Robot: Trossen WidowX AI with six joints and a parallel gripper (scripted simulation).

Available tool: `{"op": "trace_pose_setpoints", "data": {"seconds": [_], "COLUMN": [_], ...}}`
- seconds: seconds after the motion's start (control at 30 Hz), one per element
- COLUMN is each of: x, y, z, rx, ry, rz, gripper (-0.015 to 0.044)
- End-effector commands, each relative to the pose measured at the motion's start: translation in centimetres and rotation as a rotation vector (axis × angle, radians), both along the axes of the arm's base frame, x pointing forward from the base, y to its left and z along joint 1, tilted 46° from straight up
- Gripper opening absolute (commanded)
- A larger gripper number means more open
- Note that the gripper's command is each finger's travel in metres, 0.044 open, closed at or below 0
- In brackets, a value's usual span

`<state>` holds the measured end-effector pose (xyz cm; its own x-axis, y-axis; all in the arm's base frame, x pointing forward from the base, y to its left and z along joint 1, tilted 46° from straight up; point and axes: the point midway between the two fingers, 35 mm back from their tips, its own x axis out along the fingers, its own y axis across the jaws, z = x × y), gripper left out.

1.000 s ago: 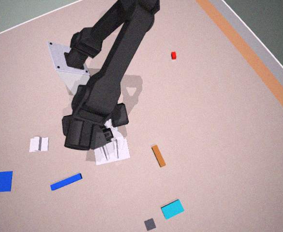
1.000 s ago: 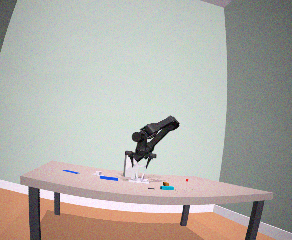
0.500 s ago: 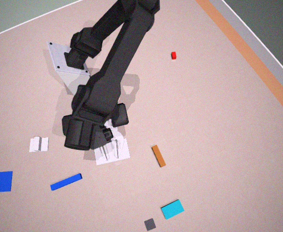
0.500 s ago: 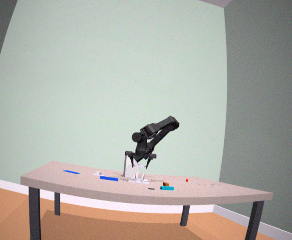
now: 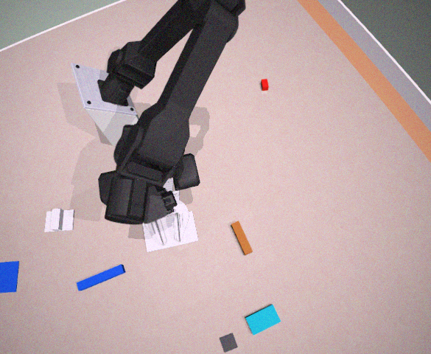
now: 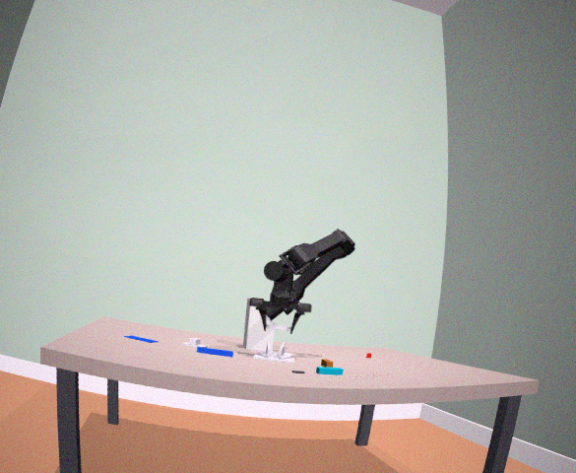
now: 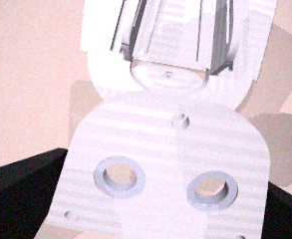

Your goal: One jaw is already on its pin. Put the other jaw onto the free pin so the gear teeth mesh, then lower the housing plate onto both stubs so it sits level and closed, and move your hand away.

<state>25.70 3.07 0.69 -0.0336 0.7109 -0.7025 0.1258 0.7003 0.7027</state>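
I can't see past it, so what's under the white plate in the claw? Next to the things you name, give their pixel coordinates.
Under the plate (image 7: pixel 160 199), part of the white base (image 5: pixel 190 232) (image 6: pixel 262 358) (image 7: pixel 103 25) shows beyond its edge; its pins are hidden.

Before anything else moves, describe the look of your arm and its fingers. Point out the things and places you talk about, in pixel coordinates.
The arm (image 5: pixel 198 68) (image 6: pixel 323 249) is matte black throughout, with chunky, angular links. The fingers (image 6: pixel 279 328) are black too, narrowing to points. No cables, sleeves or lettering can be made out.
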Motion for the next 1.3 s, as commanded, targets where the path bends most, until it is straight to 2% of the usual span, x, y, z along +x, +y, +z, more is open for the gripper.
{"op": "trace_pose_setpoints", "data": {"seconds": [0.0,1.27], "x": [-0.15,-0.12], "y": [0.09,0.95], "z": [-0.01,-0.90], "rx": [0.004,0.002], "ry": [0.008,0.010], "rz": [-0.005,-0.007], "gripper": [0.0351,0.0351]}}
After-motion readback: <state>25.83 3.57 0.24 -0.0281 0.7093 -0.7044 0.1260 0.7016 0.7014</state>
